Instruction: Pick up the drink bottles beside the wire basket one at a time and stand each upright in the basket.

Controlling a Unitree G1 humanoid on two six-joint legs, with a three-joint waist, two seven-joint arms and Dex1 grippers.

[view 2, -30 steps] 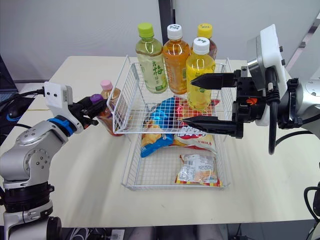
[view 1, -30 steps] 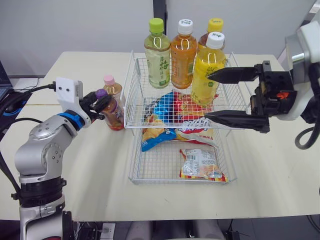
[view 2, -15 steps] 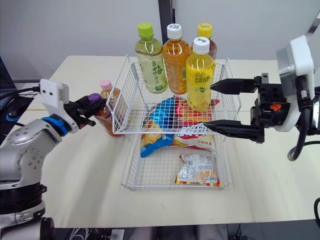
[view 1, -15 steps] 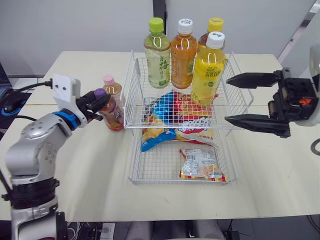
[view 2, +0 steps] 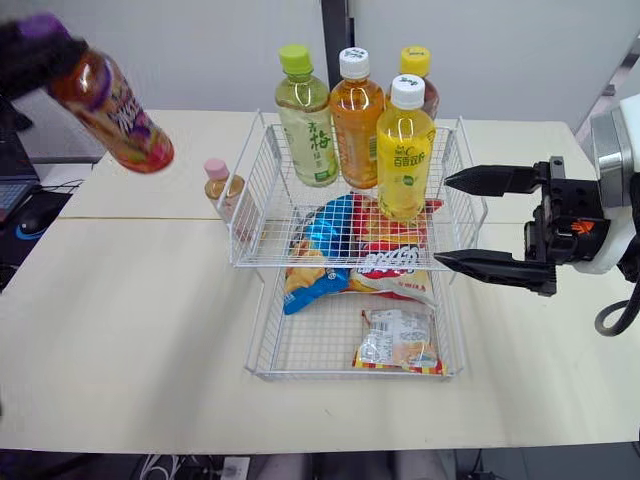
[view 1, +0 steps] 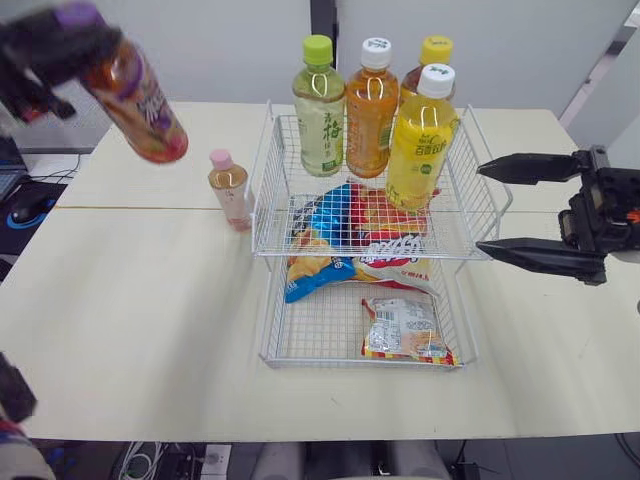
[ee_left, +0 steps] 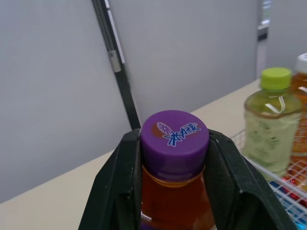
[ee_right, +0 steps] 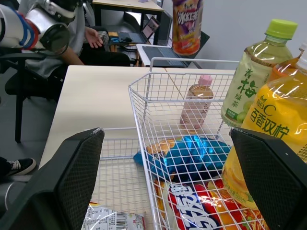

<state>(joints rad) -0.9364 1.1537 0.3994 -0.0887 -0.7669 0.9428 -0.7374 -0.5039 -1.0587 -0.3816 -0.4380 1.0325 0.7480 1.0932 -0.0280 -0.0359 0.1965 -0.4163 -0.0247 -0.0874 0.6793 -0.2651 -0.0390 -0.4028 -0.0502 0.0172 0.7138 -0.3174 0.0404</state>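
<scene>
My left gripper (ee_left: 175, 143) is shut on the neck of a purple-capped bottle (view 1: 135, 95) of orange-red drink. It holds the bottle tilted, high above the table's far left. A pink-capped bottle (view 1: 228, 188) stands upright on the table just left of the wire basket (view 1: 262, 180). Several bottles stand upright in the basket's upper tier, among them a green one (view 1: 319, 105), an orange one (view 1: 371, 105) and a yellow one (view 1: 420, 135). My right gripper (view 1: 482, 208) hangs open just right of the basket, holding nothing.
Snack bags (view 1: 350, 235) lie under the upper tier, and another packet (view 1: 403, 328) lies on the lower tier's front. A laptop and mouse (view 1: 25, 210) sit at the far left. A seated person (ee_right: 72, 43) is beyond the table in the right wrist view.
The left gripper has lifted the purple-capped bottle off the table, up and to the left. The right gripper has drawn back to the right, out of the basket.
</scene>
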